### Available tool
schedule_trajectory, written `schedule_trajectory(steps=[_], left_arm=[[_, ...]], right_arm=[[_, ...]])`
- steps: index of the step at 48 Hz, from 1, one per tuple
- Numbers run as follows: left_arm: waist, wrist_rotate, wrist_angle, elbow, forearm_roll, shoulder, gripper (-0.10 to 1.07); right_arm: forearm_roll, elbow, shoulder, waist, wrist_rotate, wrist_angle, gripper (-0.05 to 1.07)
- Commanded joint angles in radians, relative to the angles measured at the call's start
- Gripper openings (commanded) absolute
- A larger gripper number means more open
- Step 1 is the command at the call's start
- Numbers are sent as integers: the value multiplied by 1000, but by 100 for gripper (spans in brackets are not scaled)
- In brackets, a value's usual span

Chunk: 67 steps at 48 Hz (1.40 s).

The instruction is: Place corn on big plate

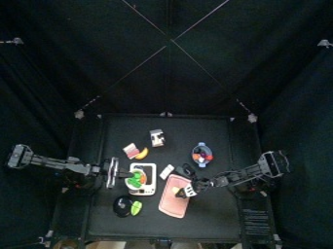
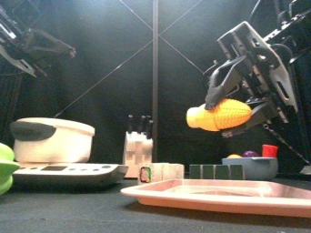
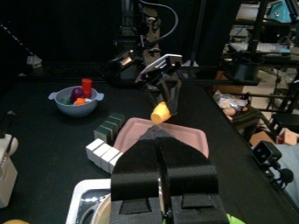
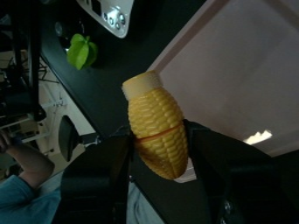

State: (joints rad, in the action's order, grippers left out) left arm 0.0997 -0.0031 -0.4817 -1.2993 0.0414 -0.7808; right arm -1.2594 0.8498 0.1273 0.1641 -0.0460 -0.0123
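Black cloth covers your tabletop, and black curtains pen it in at the back and sides, with thin lines crossing overhead in the top view. Your right gripper hangs above the big plate, its fingers clamped on the corn; you can see the yellow cob held clear of the pink surface, blunt end pointing away from the wrist. In the right wrist view the corn sits between the fingers with the plate's pale pink floor beneath it. The big plate lies flat near the tabletop's front edge, nothing on it in the front view. Your left gripper rests back on its own side, fingers pressed together and holding nothing. Beside the plate you have a row of small dark and white blocks, and further left a white pot with a dark handle on a square white cooker. A green round piece sits at the left front corner. Towards the back right there is a small blue bowl with red and orange pieces in it. Past the curtains, the left wrist view shows you a cluttered room with desks and equipment.
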Motion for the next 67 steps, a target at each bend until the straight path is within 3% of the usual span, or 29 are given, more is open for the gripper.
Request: schedule_trajectory(steps=[1, 21, 29, 34, 39, 44, 52, 58, 67], left_arm=[[2, 2, -2, 12, 2, 2, -4], [0, 2, 8, 17, 2, 0, -4], [0, 0, 11, 17, 2, 0, -4], [0, 0, 11, 17, 2, 0, -4], [0, 0, 11, 17, 2, 0, -4], [0, 0, 11, 15, 2, 0, -4], [0, 0, 11, 14, 2, 2, -4], [0, 0, 11, 14, 2, 0, -4], [0, 0, 11, 14, 2, 0, -4]], right_arm=[[35, -9, 43, -34, 3, 54, 65], [239, -29, 63, -247, -2, 227, 65], [304, -72, 64, -275, -12, 262, 65], [377, -94, 64, -284, -86, 301, 65], [532, -107, 64, -298, -225, 367, 65], [761, -133, 67, -299, -423, 430, 65], [1129, -173, 89, -236, -805, 479, 65], [1290, -166, 97, -156, -1069, 463, 65], [1437, -133, 86, -43, -1376, 430, 65]])
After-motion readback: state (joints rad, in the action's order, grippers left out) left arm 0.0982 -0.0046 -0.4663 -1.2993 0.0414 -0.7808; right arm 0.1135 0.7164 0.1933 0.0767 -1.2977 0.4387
